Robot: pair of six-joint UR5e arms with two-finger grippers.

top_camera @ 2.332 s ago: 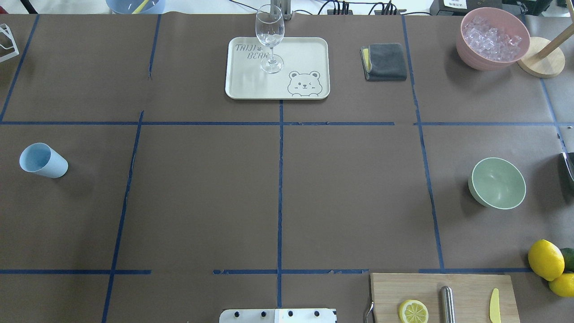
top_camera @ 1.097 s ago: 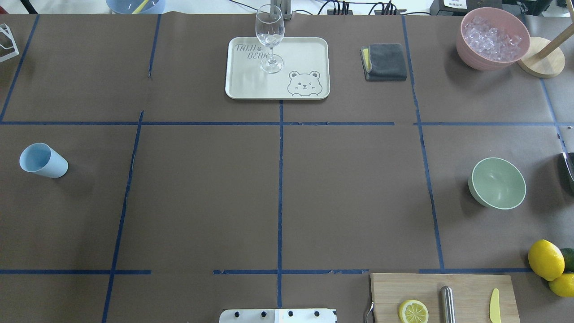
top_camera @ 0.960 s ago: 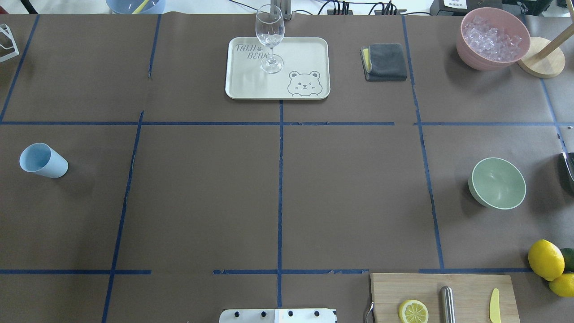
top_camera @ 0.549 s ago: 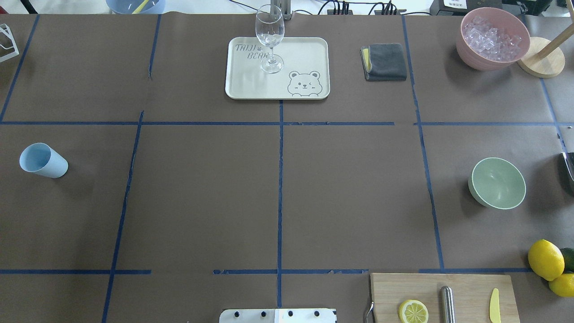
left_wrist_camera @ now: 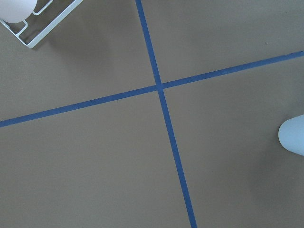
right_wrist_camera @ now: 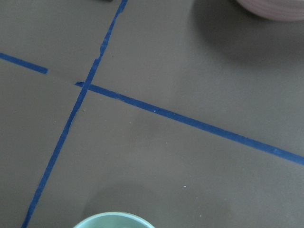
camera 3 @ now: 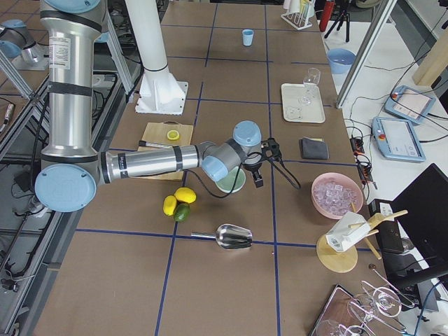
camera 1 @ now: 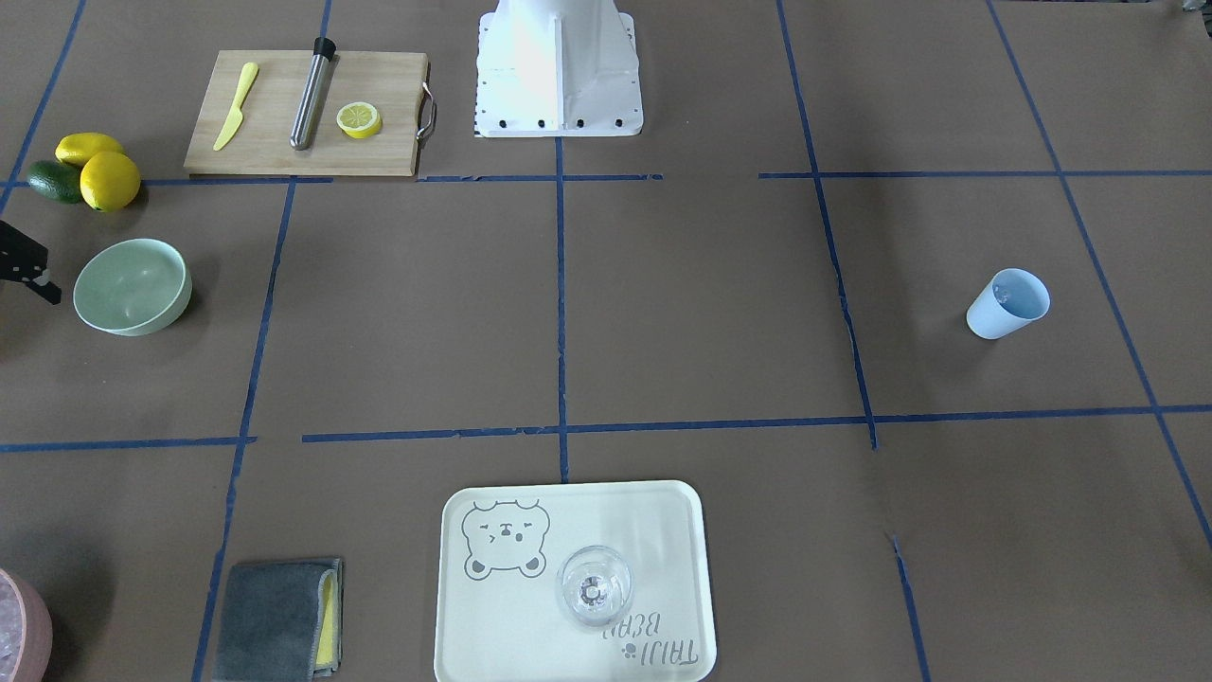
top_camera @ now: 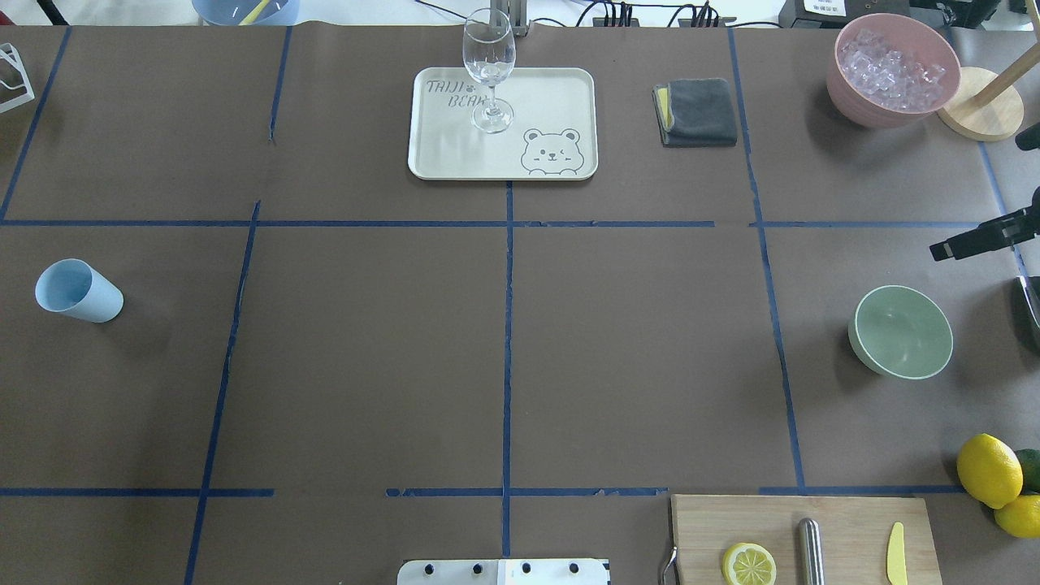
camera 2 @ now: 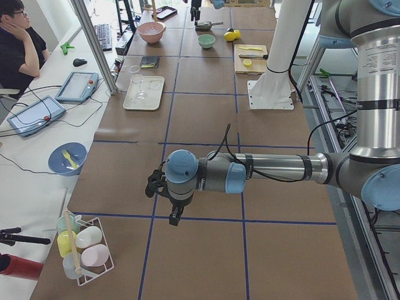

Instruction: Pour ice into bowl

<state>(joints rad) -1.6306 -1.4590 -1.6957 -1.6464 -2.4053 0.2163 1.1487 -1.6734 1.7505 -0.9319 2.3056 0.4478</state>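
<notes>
The mint-green bowl [top_camera: 900, 331] stands empty at the right of the table; it also shows in the front view [camera 1: 133, 286] and at the bottom of the right wrist view [right_wrist_camera: 114, 221]. The light blue cup [top_camera: 79, 291] stands far left; a glassy glint shows inside it in the front view [camera 1: 1009, 298], too small to name as ice. My right gripper [top_camera: 979, 199] hangs open above the table just beyond the bowl, at the view's right edge. My left gripper [camera 2: 167, 203] shows only in the left side view, near the cup [left_wrist_camera: 292, 135]; it is open.
A pink bowl [top_camera: 845, 89] heaped with ice cubes stands back right beside a wooden stand [top_camera: 981, 114]. A wine glass [top_camera: 488, 69] stands on the bear tray [top_camera: 552, 106]. Also here are a grey cloth [top_camera: 696, 111], a cutting board [top_camera: 845, 520], lemons [top_camera: 989, 470], and a metal scoop [camera 3: 234, 236].
My right gripper's black fingers have come into the overhead view at the right edge, beyond the bowl. Cup, bowl and everything else stay put.
</notes>
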